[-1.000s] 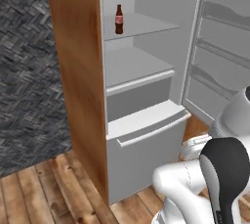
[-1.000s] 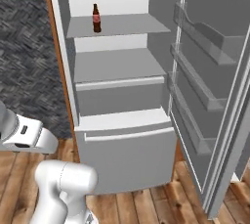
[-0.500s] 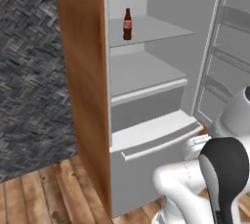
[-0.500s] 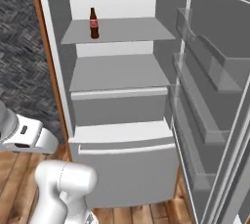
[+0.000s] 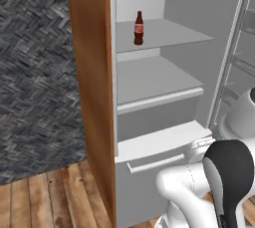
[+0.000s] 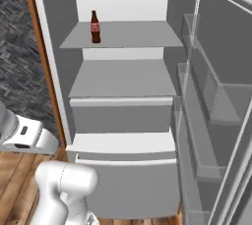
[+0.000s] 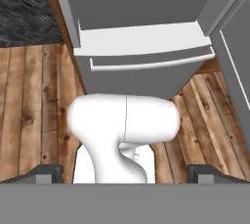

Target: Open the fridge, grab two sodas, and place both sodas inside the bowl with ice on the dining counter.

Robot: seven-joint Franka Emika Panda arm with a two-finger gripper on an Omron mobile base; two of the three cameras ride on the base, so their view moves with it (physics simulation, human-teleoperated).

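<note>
The fridge [image 5: 154, 117] stands open in front of me, its white shelves [image 6: 123, 79] and lower drawer [image 7: 146, 59] in sight. One soda, a dark-brown cola bottle [image 5: 139, 28] with a red label, stands upright at the front left of the upper shelf; the same bottle [image 6: 95, 26] appears in the right base view. My gripper [image 7: 125, 175] is open, its two fingertips [image 7: 49, 174] far apart, low in front of the drawer and well below the bottle, holding nothing. The bowl and the dining counter are out of view.
The fridge door [image 6: 216, 111] with its shelf racks swings out on the right. A wood side panel [image 5: 92, 97] and a dark herringbone wall [image 5: 35, 72] lie to the left. Wooden floor [image 7: 34, 100] runs in front of the fridge.
The whole picture has shifted: the base has driven closer to the fridge, which now looms larger. The bottle stays on its shelf and the gripper stays open.
</note>
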